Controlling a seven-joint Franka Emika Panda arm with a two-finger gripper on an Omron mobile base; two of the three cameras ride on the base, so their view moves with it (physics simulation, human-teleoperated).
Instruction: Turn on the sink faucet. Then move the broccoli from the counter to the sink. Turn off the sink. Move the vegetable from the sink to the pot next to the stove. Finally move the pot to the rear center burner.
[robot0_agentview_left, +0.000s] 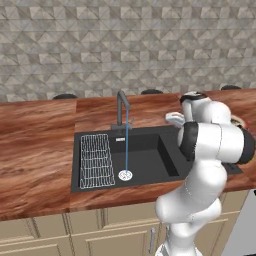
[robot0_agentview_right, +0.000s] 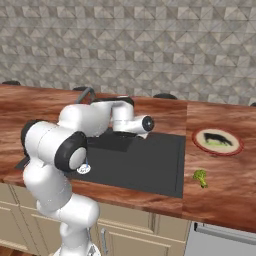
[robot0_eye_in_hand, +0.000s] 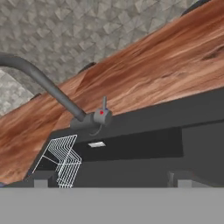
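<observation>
The arm's white bulk covers the right end of the sink (robot0_agentview_left: 150, 150) in the left base view, and the hand (robot0_eye_in_hand: 111, 177) is tucked behind the elbow there. From the right base view, the arm hides most of the faucet (robot0_agentview_right: 86, 93) and the sink's left side. On the counter (robot0_agentview_right: 220, 170), the broccoli (robot0_agentview_right: 200, 176) is too small for detail. The plate (robot0_agentview_right: 218, 141) holds something dark and green, unreadable. In the hand view, the faucet's spout runs off the left edge.

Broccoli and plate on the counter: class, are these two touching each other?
Apart. The right base view shows bare wood counter between the broccoli and the plate behind it.
</observation>
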